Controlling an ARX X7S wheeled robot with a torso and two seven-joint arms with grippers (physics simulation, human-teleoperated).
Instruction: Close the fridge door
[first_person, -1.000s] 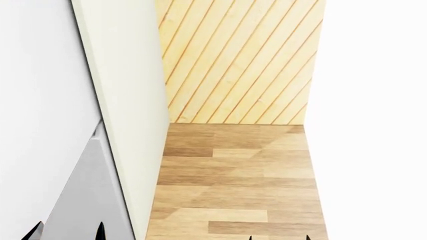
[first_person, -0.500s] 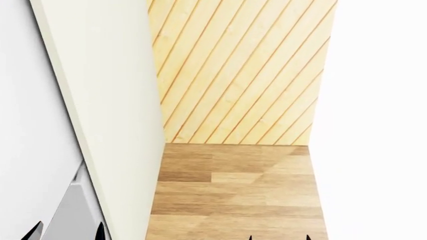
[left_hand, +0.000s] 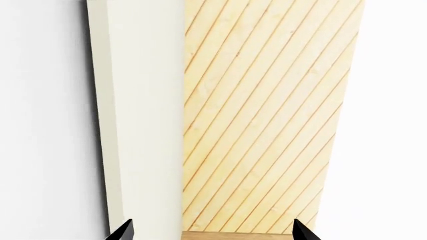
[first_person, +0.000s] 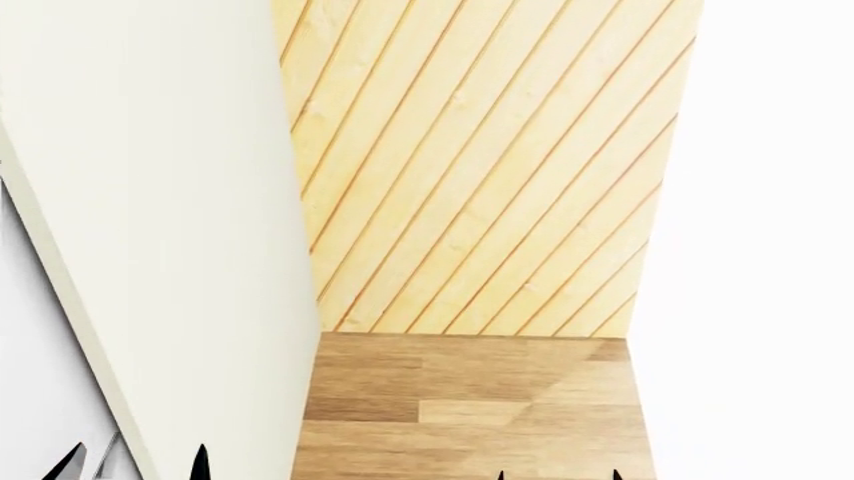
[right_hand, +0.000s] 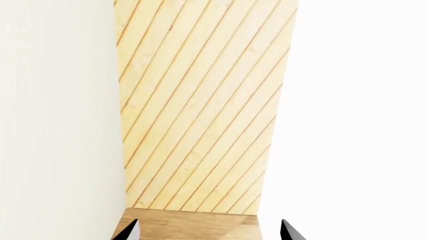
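The fridge door (first_person: 174, 260) is a tall off-white slab rising just ahead of the left gripper (first_person: 134, 465) and leaning across its side of the head view; no bins or contents show. Both the left gripper and the right gripper (first_person: 558, 474) show spread black fingertips holding nothing. Ahead of the right gripper lies wood plank floor (first_person: 467, 400), ending at a diagonally slatted pale wood wall (first_person: 481, 170). Beyond the right gripper's outer side stands a plain white surface (first_person: 761, 250).
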